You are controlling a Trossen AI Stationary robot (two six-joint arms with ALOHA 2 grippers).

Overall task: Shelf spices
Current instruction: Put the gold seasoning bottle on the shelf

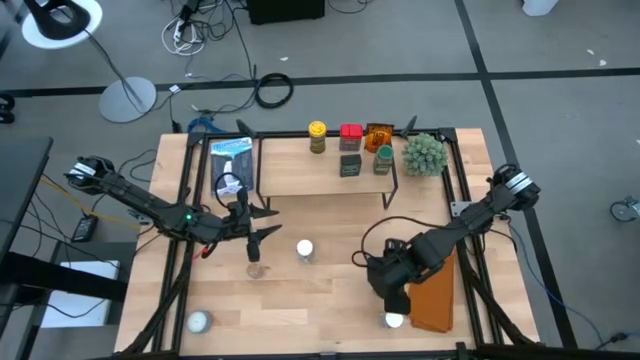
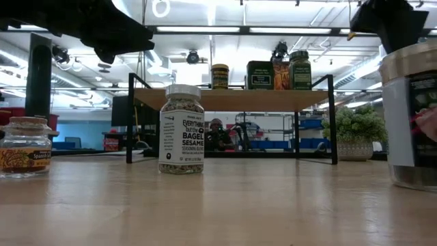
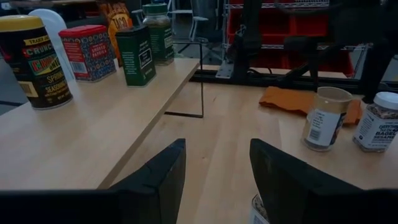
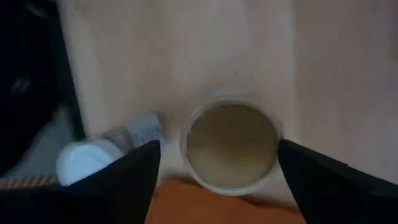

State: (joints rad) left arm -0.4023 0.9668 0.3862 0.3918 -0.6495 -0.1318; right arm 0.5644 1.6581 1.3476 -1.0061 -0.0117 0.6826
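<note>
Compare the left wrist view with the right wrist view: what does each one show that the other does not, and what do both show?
Only the left wrist view shows the light-wood shelf board carrying a yellow-lidded dark spice jar, a red patterned box and a dark green tin.

Only the right wrist view looks straight down on the round tan lid of a jar, framed between the open fingers of the right tool.

Both show the orange-brown folded cloth, a white-lidded jar and the pale wooden table. The left tool is open too.

white-lidded jar (image 2: 181, 130) reads "BAGEL SESAME"
</note>
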